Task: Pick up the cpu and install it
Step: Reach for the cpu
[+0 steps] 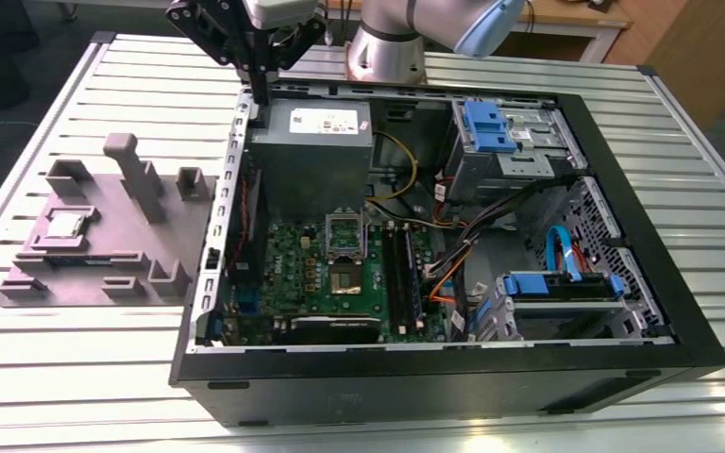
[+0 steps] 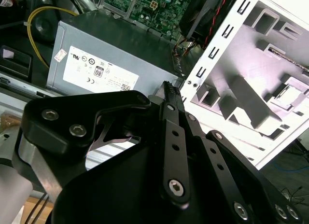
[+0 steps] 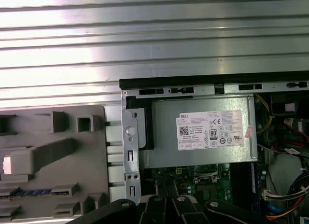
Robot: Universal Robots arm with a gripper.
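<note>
The cpu (image 1: 63, 225), a small silver square chip, lies in a recess of the grey holder block (image 1: 98, 274) on the exterior view's left, outside the computer case. In the first wrist view the cpu (image 3: 6, 164) shows as a bright patch at the picture's edge. My gripper (image 1: 261, 92) hangs above the case's back left corner, beside the power supply, well away from the chip. Its black fingers (image 2: 169, 96) lie together with nothing between them, and the gripper (image 3: 164, 186) looks the same in the first wrist view. The motherboard (image 1: 325, 274) carries an uncovered socket (image 1: 344, 234).
A grey power supply (image 1: 312, 156) with a white label fills the case's back left. Black memory sticks (image 1: 400, 269) stand beside the socket. Blue drive brackets (image 1: 489, 127) and loose cables (image 1: 463, 255) crowd the right half. The case wall (image 1: 218, 236) separates holder block and motherboard.
</note>
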